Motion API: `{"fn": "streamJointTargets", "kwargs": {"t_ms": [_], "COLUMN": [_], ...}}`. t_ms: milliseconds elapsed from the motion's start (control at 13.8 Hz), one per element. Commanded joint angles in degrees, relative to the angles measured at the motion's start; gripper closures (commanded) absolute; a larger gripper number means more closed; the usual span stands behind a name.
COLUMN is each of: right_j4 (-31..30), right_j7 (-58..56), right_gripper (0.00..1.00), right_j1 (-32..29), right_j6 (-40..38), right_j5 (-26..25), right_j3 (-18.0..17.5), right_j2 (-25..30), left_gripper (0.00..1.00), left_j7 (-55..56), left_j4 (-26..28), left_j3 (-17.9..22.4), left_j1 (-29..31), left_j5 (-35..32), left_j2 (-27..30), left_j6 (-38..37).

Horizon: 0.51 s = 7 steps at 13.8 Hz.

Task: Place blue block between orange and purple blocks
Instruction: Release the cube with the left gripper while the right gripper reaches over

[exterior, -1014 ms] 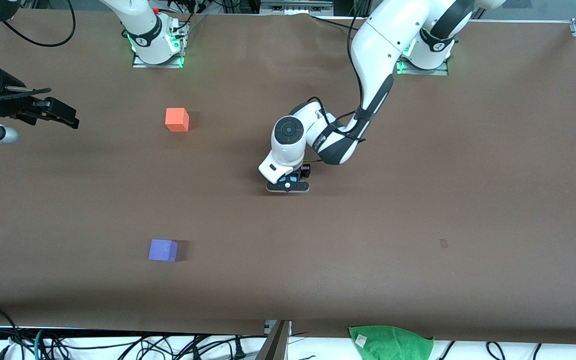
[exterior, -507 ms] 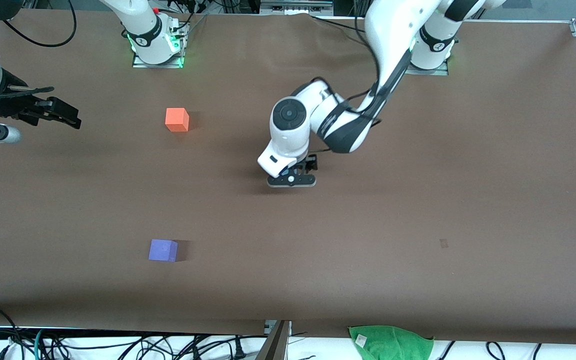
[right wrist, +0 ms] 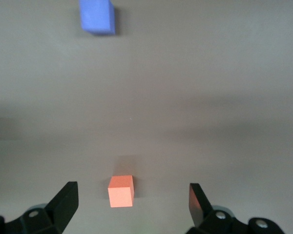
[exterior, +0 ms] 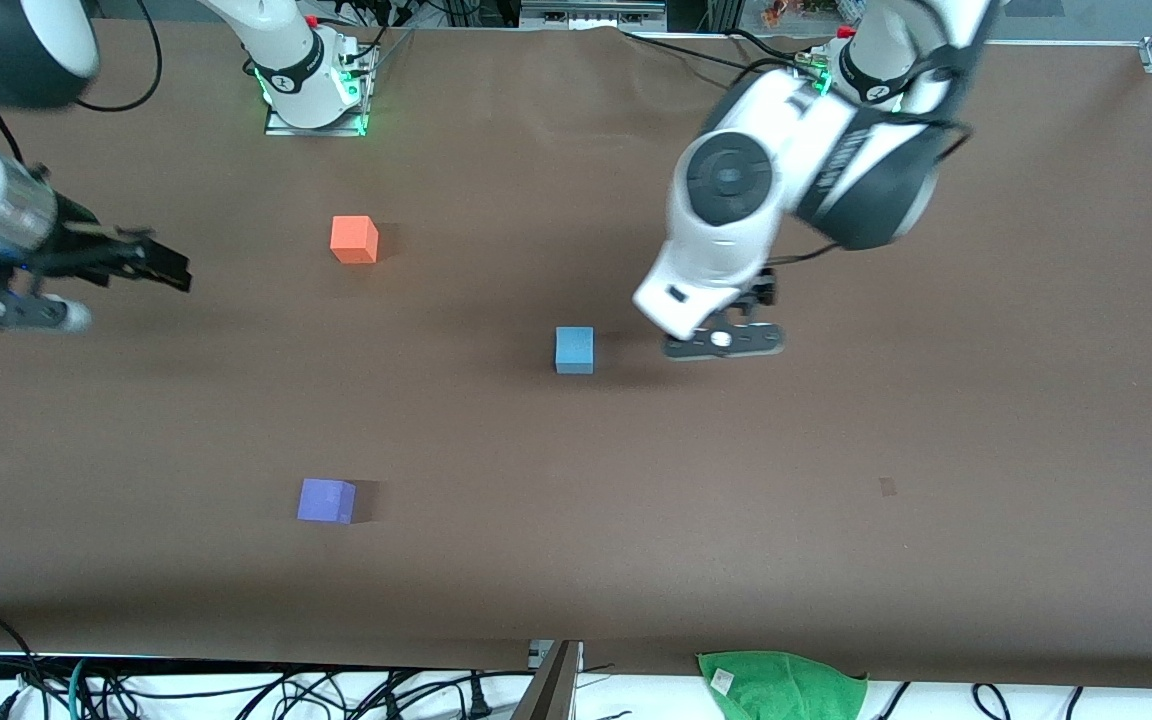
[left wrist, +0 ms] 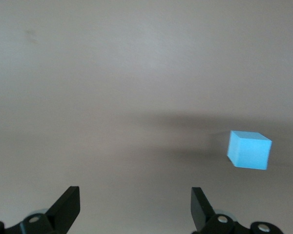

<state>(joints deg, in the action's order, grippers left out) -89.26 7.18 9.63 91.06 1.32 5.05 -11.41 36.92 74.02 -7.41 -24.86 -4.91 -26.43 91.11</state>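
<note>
Mid-frame on the table lay the blue block (exterior: 574, 350), free, short of the orange block (exterior: 354, 239)–purple block (exterior: 326, 500) line; left gripper (exterior: 723, 340) spread empty beside it. Right gripper (exterior: 141, 265) waited open, frame-left.

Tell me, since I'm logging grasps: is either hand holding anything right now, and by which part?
Nothing is held. The left hand is open in the air beside the blue block, which sits free on the table. The right hand is open and empty too.
</note>
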Motion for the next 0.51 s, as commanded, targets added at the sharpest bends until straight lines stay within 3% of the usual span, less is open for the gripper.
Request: {"fn": "streamJointTargets", "kwargs": {"t_ms": [0, 217, 434], "right_j4": [1.28, -0.82, -3.99], "right_j7": [-2.17, -0.86, 7.2], "right_gripper": [0.0, 0.0, 0.0], "right_j1": [0.65, 5.99, 11.53], "right_j6": [0.08, 1.13, 8.14], "right_j5": [0.26, 1.23, 3.86], "right_j3": [-0.3, -1.01, -1.09], "right_j2": [-3.62, -4.06, -5.81], "left_gripper": [0.0, 0.0, 0.0], "left_j7": [-7.18, -16.23, -25.55], "left_j4": [1.65, 1.74, 1.91], "left_j3": [-0.68, -0.59, -0.59], "left_j1": [5.76, 11.83, 17.55], "left_j5": [-0.54, -0.36, -0.27], "left_j2": [5.5, 8.58, 10.52], "left_j6": [-3.04, -7.86, -9.46]}}
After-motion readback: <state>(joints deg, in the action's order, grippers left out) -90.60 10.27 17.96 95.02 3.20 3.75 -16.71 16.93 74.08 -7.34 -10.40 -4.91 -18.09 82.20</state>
